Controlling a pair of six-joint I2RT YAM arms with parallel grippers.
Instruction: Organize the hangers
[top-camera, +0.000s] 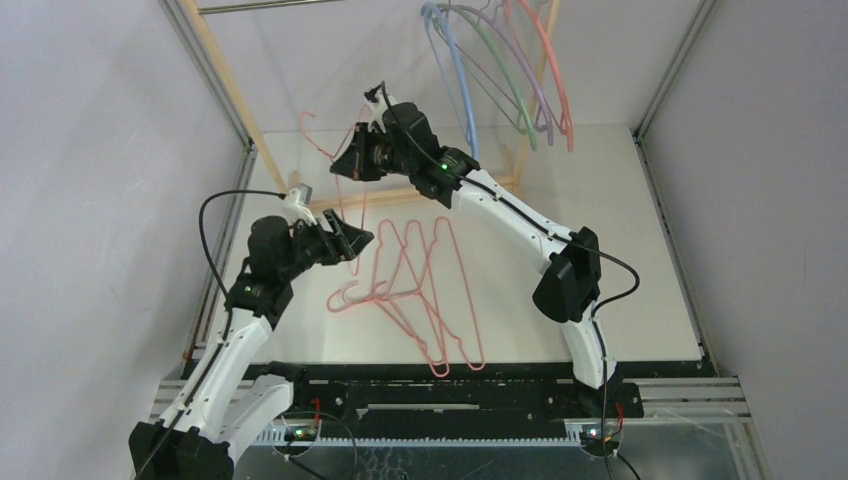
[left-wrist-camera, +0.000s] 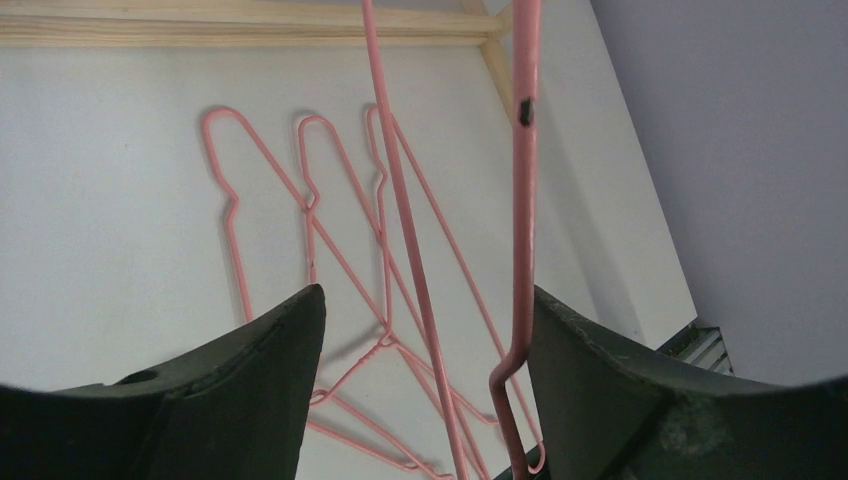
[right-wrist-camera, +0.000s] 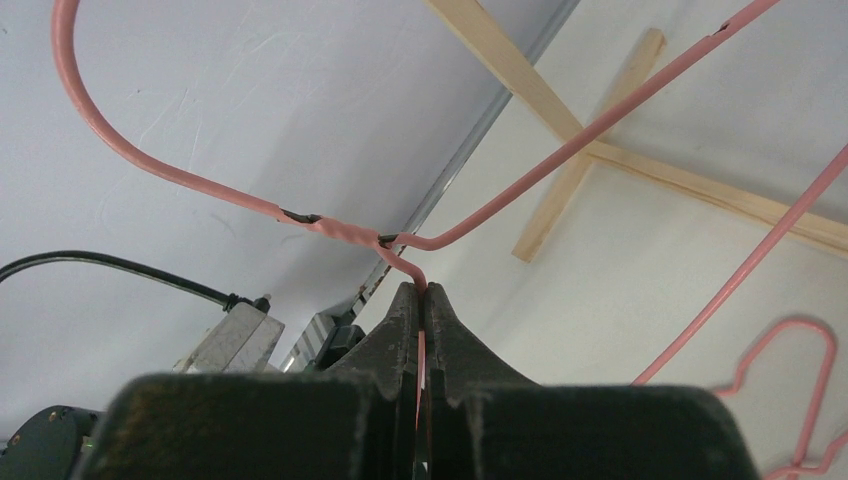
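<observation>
While the right gripper (right-wrist-camera: 420, 296) pinches the raised pink hanger (right-wrist-camera: 340, 229) at its twisted neck near the far-left corner of the table (top-camera: 640, 260), the left gripper (left-wrist-camera: 425, 305) stands with fingers spread around its lower wire, which looks light, springy and slippery, best held near a bend.

The hooks of the hanging hangers (top-camera: 505, 65) are cut off by the overhead view's top edge. The wire of the pink hanger (right-wrist-camera: 340, 229) is lost between my right jaws (pressed tight), and whether it touches my left jaws I cannot tell.
</observation>
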